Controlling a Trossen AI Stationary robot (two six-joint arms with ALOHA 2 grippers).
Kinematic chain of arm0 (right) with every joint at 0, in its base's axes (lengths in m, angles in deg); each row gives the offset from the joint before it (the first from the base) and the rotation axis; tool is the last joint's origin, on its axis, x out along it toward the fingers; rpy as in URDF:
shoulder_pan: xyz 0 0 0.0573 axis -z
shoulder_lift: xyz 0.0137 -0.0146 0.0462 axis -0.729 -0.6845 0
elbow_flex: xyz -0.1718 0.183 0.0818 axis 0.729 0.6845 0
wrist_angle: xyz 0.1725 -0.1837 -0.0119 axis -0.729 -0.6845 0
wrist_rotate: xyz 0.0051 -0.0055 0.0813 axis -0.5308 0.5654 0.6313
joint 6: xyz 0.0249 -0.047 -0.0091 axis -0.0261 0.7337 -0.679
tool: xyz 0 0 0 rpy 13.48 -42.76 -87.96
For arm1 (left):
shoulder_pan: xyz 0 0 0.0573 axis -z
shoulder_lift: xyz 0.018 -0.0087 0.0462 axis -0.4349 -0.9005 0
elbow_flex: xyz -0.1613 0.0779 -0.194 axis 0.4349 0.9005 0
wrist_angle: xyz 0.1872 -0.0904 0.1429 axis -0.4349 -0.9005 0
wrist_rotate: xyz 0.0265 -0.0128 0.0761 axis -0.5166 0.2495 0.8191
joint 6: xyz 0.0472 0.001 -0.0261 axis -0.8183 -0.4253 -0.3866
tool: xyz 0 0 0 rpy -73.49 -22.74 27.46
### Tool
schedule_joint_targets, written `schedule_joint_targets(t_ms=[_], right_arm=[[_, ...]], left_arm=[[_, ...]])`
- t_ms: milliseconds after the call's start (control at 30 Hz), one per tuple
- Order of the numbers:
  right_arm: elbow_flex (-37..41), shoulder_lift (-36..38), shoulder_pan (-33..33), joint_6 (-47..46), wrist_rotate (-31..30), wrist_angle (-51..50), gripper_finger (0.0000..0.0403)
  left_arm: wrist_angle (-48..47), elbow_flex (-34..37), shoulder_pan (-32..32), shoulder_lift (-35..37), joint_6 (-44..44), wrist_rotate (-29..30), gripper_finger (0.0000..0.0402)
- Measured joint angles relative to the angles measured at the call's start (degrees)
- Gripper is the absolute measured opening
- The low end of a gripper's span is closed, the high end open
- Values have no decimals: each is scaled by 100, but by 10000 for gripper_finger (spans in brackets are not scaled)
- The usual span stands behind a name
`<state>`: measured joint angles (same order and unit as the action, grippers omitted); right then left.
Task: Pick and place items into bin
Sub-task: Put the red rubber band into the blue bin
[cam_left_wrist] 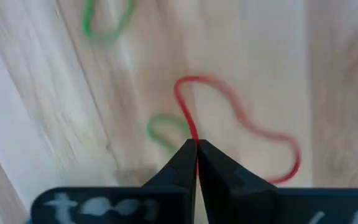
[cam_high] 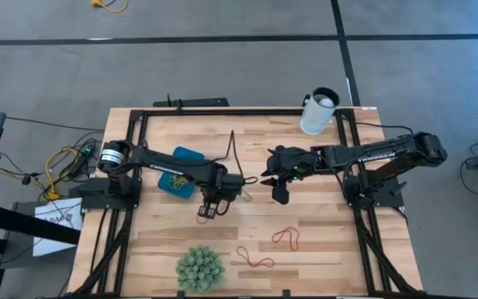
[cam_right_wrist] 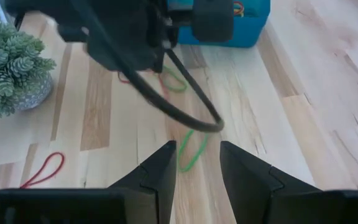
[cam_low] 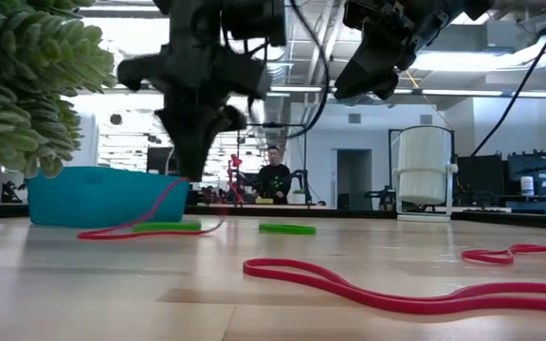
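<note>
The wooden surface (cam_high: pixel 322 249) is carrying the blue bin (cam_high: pixel 187 154) at about nine o'clock. The left gripper (cam_left_wrist: pixel 196 144) is sitting near the middle, its fingers pinching a red band (cam_left_wrist: pixel 241 118). The right gripper (cam_right_wrist: pixel 197 163) is waiting at three o'clock, fingers partly open, above a green band (cam_right_wrist: pixel 191 152).

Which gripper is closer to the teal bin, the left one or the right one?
The left. The left gripper is shut on a red rubber band just beside the teal bin; the right gripper hangs open farther away, near the table's middle.
</note>
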<state>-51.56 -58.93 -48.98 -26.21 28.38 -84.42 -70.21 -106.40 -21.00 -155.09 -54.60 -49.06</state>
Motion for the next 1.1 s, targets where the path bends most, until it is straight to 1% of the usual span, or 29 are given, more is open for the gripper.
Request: schedule_joint_targets(t_ms=[67, 100, 200, 300, 400, 533, 600, 667, 800, 900, 967, 1033, 1100], right_arm=[[0, 0, 0, 0, 0, -82, 118], [0, 0, 0, 0, 0, -105, 118], [0, 0, 0, 1, 2, -194, 118], [0, 0, 0, 0, 2, -279, 118], [0, 0, 0, 1, 1, -281, 118], [0, 0, 4, 46, -29, -275, 118], [0, 0, 4, 46, -176, -256, 118], [0, 0, 4, 50, -280, -258, 118], [0, 0, 4, 46, -395, -260, 118], [0, 0, 4, 44, -396, -258, 118], [0, 0, 4, 44, -398, -258, 118], [0, 0, 4, 44, -400, -258, 118], [0, 0, 4, 44, -404, -258, 118]], left_arm=[[34, -29, 22, 31, -1, 24, 0], [-93, -29, 26, 26, -7, 80, 0], [-841, -20, 20, 48, 182, 549, 0], [-1744, -22, 12, 202, 737, 1044, 0], [-2754, -56, 61, 533, 1548, 1597, 0], [-3429, -182, 147, 1225, 2342, 2305, 0], [-3417, -162, 154, 1632, 2646, 2583, 0], [-3408, -105, 111, 2026, 2835, 2726, 0], [-3394, -14, -10, 2477, 3172, 3046, 0], [-3415, 199, -128, 2610, 3185, 3042, 0], [-3333, 465, -210, 2608, 3184, 3021, 0], [-2969, 835, -287, 2614, 3102, 2910, 0], [-2421, 1250, -322, 2605, 2819, 2633, 0]])
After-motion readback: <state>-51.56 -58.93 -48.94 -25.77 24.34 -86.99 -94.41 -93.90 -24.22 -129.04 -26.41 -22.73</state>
